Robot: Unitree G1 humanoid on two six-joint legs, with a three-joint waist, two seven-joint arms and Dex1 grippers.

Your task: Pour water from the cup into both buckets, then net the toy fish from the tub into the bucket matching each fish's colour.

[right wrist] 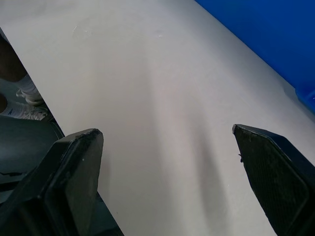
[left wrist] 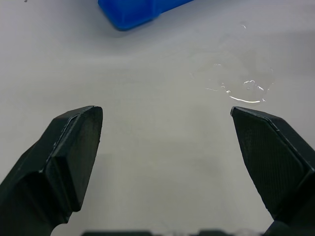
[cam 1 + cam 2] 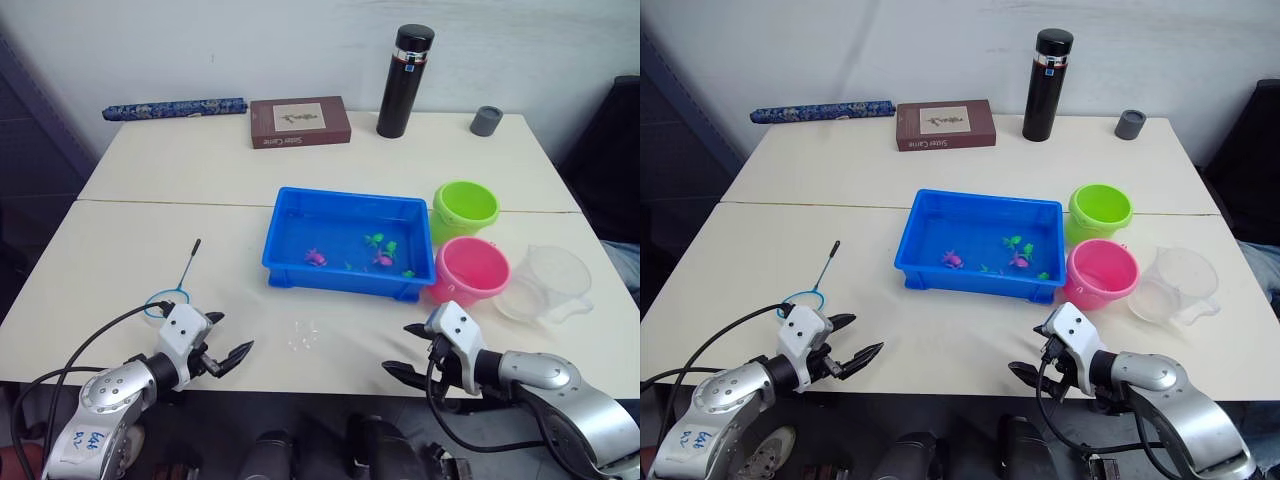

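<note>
The blue tub (image 3: pixel 290 262) sits mid-table with several pink and green toy fish (image 3: pixel 316 258) in it. Right of it stand the lime green bucket (image 3: pixel 465 209) and the pink bucket (image 3: pixel 470 271). The clear cup (image 3: pixel 548 285) rests upright to the right of the pink bucket. The net (image 3: pixel 163 303) lies on the table at the front left, its black stick pointing away from me. My left gripper (image 3: pixel 230 338) is open just right of the hoop, holding nothing. My right gripper (image 3: pixel 408 350) hovers open near the front edge, in front of the pink bucket.
A small puddle of water (image 3: pixel 302 336) lies between the grippers in front of the tub. At the back are a black flask (image 3: pixel 405 80), a small grey cup (image 3: pixel 488 120), a brown book (image 3: pixel 300 122) and a rolled blue item (image 3: pixel 175 107).
</note>
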